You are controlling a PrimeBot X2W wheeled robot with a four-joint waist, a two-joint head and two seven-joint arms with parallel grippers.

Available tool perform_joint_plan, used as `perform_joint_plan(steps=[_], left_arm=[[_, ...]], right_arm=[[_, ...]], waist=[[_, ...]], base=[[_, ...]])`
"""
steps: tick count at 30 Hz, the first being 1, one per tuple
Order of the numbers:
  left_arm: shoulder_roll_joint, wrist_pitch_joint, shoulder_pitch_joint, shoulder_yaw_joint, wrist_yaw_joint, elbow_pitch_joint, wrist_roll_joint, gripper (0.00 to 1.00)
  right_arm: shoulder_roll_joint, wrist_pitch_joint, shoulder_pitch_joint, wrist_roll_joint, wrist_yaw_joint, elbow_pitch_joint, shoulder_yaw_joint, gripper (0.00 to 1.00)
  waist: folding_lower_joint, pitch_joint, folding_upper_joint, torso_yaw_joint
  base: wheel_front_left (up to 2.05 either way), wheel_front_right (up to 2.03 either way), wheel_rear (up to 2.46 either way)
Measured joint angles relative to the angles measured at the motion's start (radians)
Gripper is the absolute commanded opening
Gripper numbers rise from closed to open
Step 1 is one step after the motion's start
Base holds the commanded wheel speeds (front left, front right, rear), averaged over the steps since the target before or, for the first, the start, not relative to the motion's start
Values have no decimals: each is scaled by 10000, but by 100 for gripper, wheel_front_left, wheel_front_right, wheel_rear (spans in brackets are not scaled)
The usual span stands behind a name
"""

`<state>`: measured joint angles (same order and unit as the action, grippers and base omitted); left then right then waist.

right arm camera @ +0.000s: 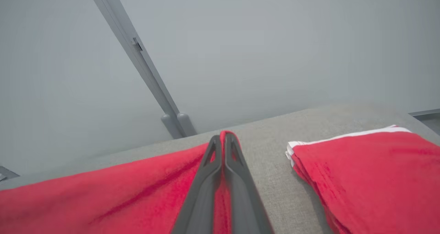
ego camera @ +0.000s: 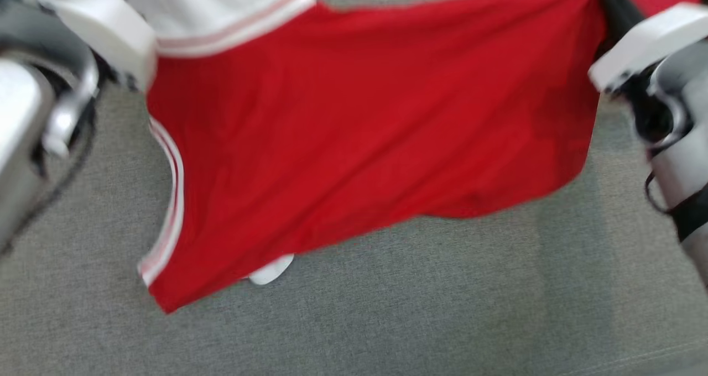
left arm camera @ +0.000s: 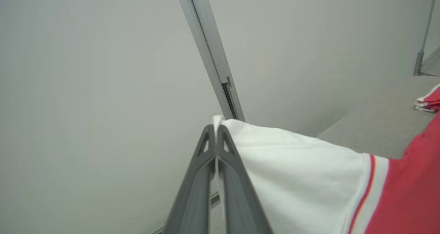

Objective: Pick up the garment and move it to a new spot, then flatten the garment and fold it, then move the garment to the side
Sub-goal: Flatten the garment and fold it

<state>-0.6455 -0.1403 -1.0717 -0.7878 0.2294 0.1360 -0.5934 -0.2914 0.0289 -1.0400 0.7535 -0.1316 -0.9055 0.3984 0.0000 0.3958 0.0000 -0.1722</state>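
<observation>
Fingers (right arm camera: pixel 240 189) pinched on red garment (right arm camera: pixel 103 196), folded red pile (right arm camera: pixel 371 172) nearby

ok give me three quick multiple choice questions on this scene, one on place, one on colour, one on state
1. Where does the folded garment lie?
A. on the grey surface, beside the right fingers
B. in a basket
C. on the floor

2. What colour is the cloth that the left fingers pinch?
A. red
B. white
C. black

3. How is the held garment?
A. folded flat
B. in a heap
C. spread between both pairs of fingers

Answers:
1 A, the right wrist view shows it on the surface to the right of the fingers.
2 B, white cloth sits in the shut tips.
3 C, the head view shows it stretched from side to side above the surface.
</observation>
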Motion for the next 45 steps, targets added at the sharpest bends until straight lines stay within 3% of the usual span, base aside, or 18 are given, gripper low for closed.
perform_joint_plan(steps=[6, 12, 16, 20, 26, 29, 35, 45], left_arm=[[-23, 209, -1906, 405, -291, 516, 504, 0], [543, 570, -5372, 623, -1135, 2437, 1292, 0], [1085, 1695, -7258, 583, -1177, 3776, 2144, 0], [1515, 3141, -8790, 591, -941, 4859, 2888, 0], [1921, 4006, -9332, 830, -1032, 5288, 2974, 0], [1918, 4046, -8541, 1177, -1237, 4495, 2819, 0], [1730, 4036, -4929, 1779, -1275, 2274, 2769, 0], [1822, 4044, 2290, 3411, -1156, -2180, 2612, 0]], right_arm=[[-756, -364, -1115, 339, 0, 798, -46, 0], [-1283, -959, -3854, 153, -2, 1112, -19, 0], [-1373, -1873, -5272, -224, -2, 890, 82, 0], [-1396, -2600, -6418, -744, -2, 575, 284, 0], [-1678, -2857, -6725, -1348, -2, 431, 761, 0], [-1898, -2899, -6417, -1434, -2, 683, 669, 0], [-2265, -2901, -4081, -1576, -2, 1657, 378, 0], [-2489, -2926, 1043, -1751, -2, 4431, -1363, 0]], waist=[[0, 344, 0, 168], [0, 1384, 0, 259], [0, 2101, 0, 284], [0, 2732, 0, 320], [0, 3399, 0, 626], [0, 3659, 0, 922], [0, 3756, 0, 1580], [1, 2329, 0, 1719]], base=[[0, 0, 0], [0, 0, 0], [0, 0, 0], [0, 0, 0], [0, 0, 0], [0, 0, 0], [0, 0, 0], [0, 0, 0]])
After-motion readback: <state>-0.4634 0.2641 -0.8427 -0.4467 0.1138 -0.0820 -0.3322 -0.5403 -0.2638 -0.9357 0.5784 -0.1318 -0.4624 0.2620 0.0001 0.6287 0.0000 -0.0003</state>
